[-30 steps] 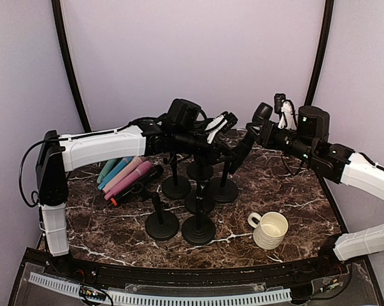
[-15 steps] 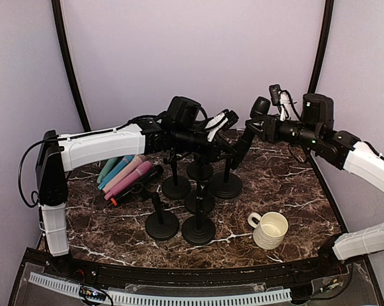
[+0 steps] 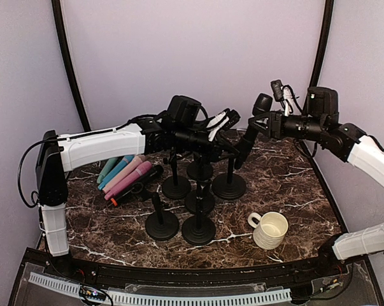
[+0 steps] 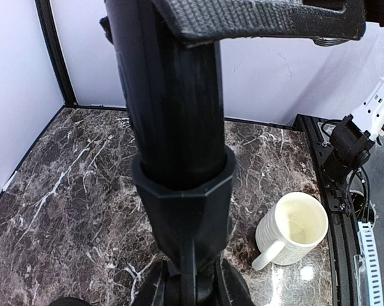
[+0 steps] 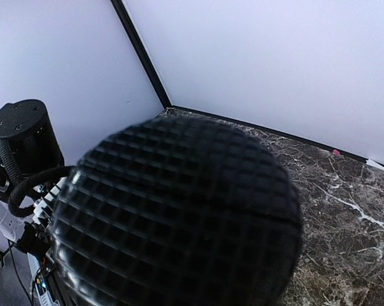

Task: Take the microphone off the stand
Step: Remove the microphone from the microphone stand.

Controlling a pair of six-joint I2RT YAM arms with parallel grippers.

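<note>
A black microphone (image 3: 250,134) slants over the back middle of the table, head up and to the right. My right gripper (image 3: 268,124) is shut on its upper body. Its mesh head (image 5: 179,217) fills the right wrist view and hides that gripper's fingers. The lower end sits in the clip of a black stand (image 3: 229,185). My left gripper (image 3: 221,125) is shut on the top of this stand. In the left wrist view the stand's holder (image 4: 182,197) runs down the middle under a ribbed finger pad (image 4: 262,19).
Several bare black stands (image 3: 198,229) cluster at the table's centre. A pile of teal, pink and black microphones (image 3: 125,175) lies to the left. A white mug (image 3: 269,229) stands front right, also in the left wrist view as the mug (image 4: 292,229).
My right gripper has risen with the microphone. The held stand's base has slid a little to the right. The left arm has barely moved.
</note>
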